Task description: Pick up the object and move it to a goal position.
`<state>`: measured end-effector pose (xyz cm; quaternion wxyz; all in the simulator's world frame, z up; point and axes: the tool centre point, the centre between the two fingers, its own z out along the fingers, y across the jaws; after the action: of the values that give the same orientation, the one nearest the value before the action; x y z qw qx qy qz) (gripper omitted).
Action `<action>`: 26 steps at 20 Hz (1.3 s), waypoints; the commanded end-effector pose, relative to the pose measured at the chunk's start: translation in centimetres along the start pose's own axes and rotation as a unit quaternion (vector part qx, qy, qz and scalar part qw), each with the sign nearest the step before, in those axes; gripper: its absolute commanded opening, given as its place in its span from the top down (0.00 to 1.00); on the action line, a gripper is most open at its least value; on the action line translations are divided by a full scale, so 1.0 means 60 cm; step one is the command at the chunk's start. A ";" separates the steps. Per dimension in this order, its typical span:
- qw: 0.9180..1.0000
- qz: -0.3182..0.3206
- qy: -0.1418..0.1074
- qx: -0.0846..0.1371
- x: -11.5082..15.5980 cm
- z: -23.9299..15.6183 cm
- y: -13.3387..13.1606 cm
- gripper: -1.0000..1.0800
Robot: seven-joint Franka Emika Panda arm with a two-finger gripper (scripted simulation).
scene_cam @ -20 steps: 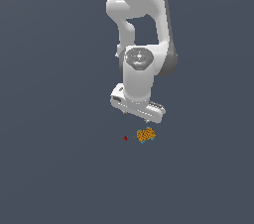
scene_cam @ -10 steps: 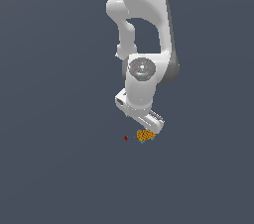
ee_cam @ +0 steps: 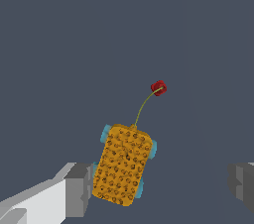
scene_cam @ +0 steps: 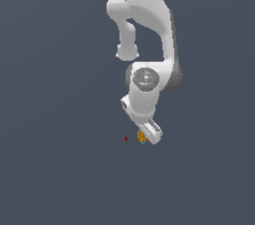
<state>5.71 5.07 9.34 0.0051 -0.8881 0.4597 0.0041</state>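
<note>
The white arm [scene_cam: 148,45] reaches down over the dark grey floor [scene_cam: 55,169]. Its gripper [ee_cam: 161,186] is spread wide, one finger [ee_cam: 79,190] just beside the object [ee_cam: 123,164] and the other well apart. The orange object lies on the floor between them, with a thin stem leading to a small red ball [ee_cam: 158,88].

no readable text, labels or numbers, views perhaps too coarse

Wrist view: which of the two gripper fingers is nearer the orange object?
The pale finger with the grey pad, right beside the orange object. The other finger stands well clear at the opposite edge.
</note>
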 end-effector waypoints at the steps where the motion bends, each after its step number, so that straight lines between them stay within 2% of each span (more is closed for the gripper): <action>1: 0.999 0.033 0.001 0.000 0.000 0.009 -0.006 0.04; 13: 0.990 0.142 0.005 -0.002 -0.001 0.041 -0.025 0.04; 26: 0.987 0.161 0.006 -0.002 -0.001 0.057 -0.027 0.04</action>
<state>7.04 6.14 6.28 0.0004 -0.8028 0.5962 -0.0002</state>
